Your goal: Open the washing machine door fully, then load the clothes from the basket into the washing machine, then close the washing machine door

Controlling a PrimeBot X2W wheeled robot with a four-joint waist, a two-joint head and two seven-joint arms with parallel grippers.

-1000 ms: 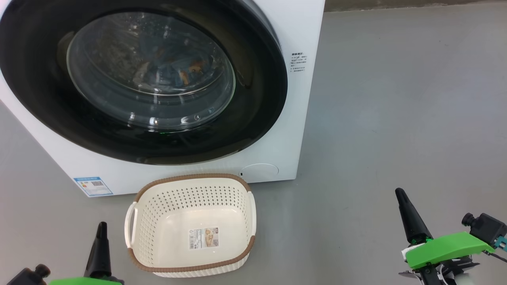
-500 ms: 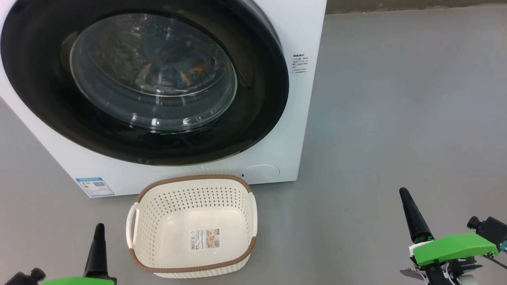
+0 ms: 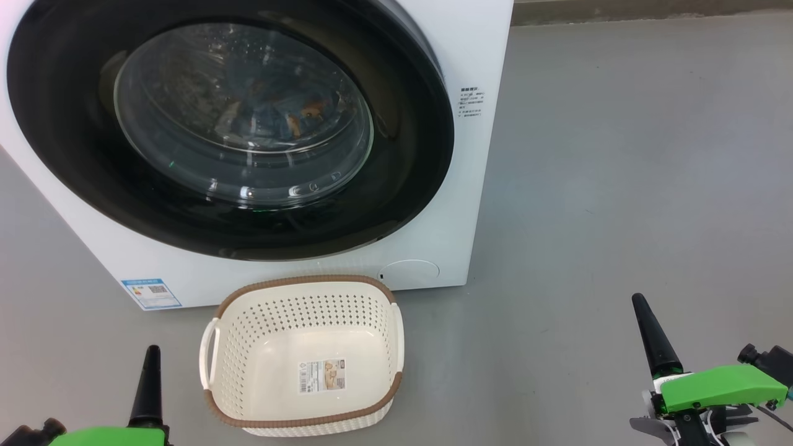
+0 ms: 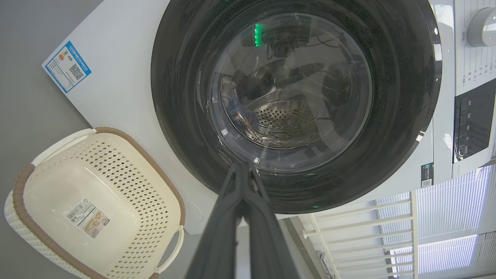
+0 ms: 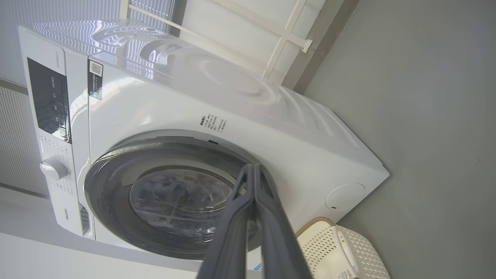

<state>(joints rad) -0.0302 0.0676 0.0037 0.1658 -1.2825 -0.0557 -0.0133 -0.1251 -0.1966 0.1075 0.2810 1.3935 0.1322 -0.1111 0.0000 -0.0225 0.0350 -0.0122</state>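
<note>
1. Grey smooth floor (image 3: 619, 155) runs under everything. At the far side, the left wrist view shows slatted blinds (image 4: 449, 209) behind white rails.
2. One washing machine (image 3: 480, 56), white and boxy, stands on the floor at the far left. Its front carries one blue energy label (image 3: 151, 293) at the lower left corner and one round cap (image 3: 409, 272) at the lower right. The left wrist view also shows one dial (image 4: 480, 27) and one dark control panel (image 4: 471, 120).
3. One washing machine door (image 3: 68, 161), glossy black, lies shut flat against the machine's front, with one bulging glass window (image 3: 186, 74) at its centre.
4. The clothes (image 3: 279, 114) lie inside the drum behind that glass: blue fabric with orange-brown print. Reflections keep the pieces from being counted.
5. One basket (image 3: 303, 280) stands upright on the floor just on the near side of the machine, below the door's lower right. It has two side handles (image 3: 208, 353) and one label sticker (image 3: 321, 375) on its inner bottom.
6. Two grippers show at the near edge. The left gripper (image 3: 152, 353) is just left of the basket and apart from it, its two fingers pressed together to a single point, holding nothing.
7. The right gripper (image 3: 638, 302) is at the near right, well apart from basket and machine, its two fingers likewise pressed together with nothing between them.
</note>
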